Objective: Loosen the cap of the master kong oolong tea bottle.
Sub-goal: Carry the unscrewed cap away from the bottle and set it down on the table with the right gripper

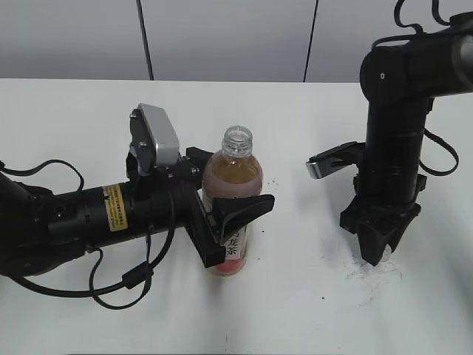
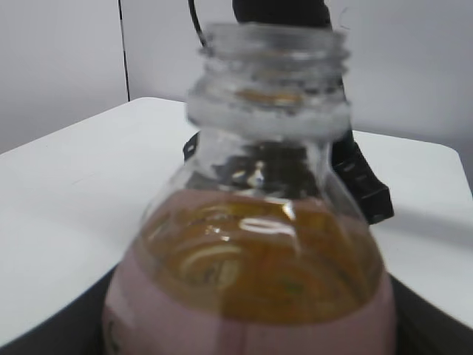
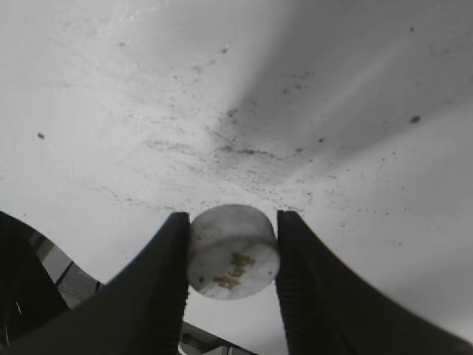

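The master kong oolong tea bottle (image 1: pixel 233 176) stands upright at the table's middle, amber tea inside and a pink label. Its threaded neck (image 1: pixel 238 139) is open, with no cap on it. My left gripper (image 1: pixel 240 229) is shut on the bottle's body, one finger on each side. The left wrist view shows the bottle (image 2: pixel 259 281) close up and the bare neck (image 2: pixel 270 66). My right gripper (image 1: pixel 377 250) points down just above the table at the right. The right wrist view shows this gripper (image 3: pixel 232 225) shut on the white-grey cap (image 3: pixel 233 255), printed top facing the camera.
The white table (image 1: pixel 74 118) carries dark specks and scuffs under the right gripper (image 3: pixel 244 148). A black cable loop (image 1: pixel 126 285) lies by the left arm at the front. The right arm's upright body (image 1: pixel 395 155) stands right of the bottle.
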Controlling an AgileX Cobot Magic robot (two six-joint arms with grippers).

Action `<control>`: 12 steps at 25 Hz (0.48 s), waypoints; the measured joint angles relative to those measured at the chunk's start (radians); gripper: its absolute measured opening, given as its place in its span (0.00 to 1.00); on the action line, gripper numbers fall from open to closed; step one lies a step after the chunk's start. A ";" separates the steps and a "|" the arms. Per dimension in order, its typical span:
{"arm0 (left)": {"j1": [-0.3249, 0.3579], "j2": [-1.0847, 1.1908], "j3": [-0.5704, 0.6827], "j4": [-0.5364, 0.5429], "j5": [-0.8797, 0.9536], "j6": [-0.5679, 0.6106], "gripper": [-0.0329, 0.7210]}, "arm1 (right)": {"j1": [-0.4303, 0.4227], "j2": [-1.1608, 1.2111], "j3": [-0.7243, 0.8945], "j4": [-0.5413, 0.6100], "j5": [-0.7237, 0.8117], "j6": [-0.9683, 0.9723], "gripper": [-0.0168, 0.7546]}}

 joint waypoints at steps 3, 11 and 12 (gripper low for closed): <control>0.000 0.000 0.000 0.000 0.000 -0.001 0.63 | 0.000 0.000 0.004 0.017 -0.028 0.011 0.41; 0.000 0.000 0.000 0.000 0.000 -0.001 0.63 | 0.000 0.000 0.004 0.053 -0.105 0.045 0.70; 0.000 0.000 0.000 0.000 0.000 -0.001 0.63 | 0.000 0.000 0.004 0.053 -0.106 0.050 0.71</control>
